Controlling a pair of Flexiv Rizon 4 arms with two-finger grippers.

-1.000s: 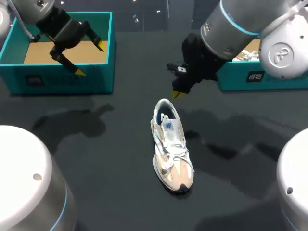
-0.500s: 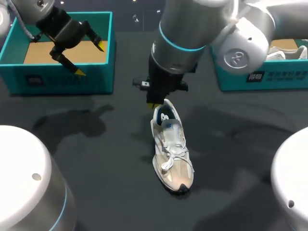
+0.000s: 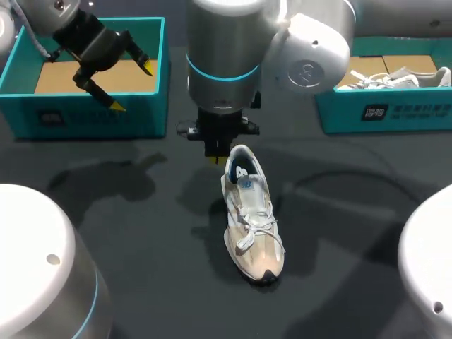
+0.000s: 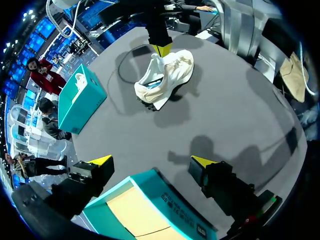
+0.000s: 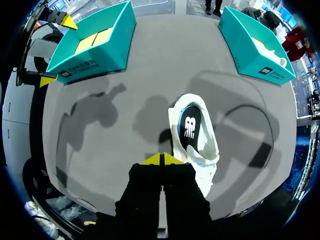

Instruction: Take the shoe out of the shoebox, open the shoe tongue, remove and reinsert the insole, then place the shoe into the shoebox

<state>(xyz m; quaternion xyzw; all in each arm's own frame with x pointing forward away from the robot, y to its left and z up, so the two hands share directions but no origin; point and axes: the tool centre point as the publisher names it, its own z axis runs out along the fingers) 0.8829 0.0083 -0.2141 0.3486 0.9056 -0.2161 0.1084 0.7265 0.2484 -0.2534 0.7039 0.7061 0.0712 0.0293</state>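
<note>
Shoe (image 3: 252, 215) lies just beside right fingers (image 5: 151, 160), pressed together; left fingers (image 4: 101, 160) spread.

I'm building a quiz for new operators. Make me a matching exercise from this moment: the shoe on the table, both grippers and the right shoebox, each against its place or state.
1 shoe
2 left gripper
3 right gripper
4 right shoebox

a shut, at the shoe's heel
b holds a second shoe
c open, over the left shoebox
d upright on the table

Pairs: 1-d, 2-c, 3-a, 4-b
</note>
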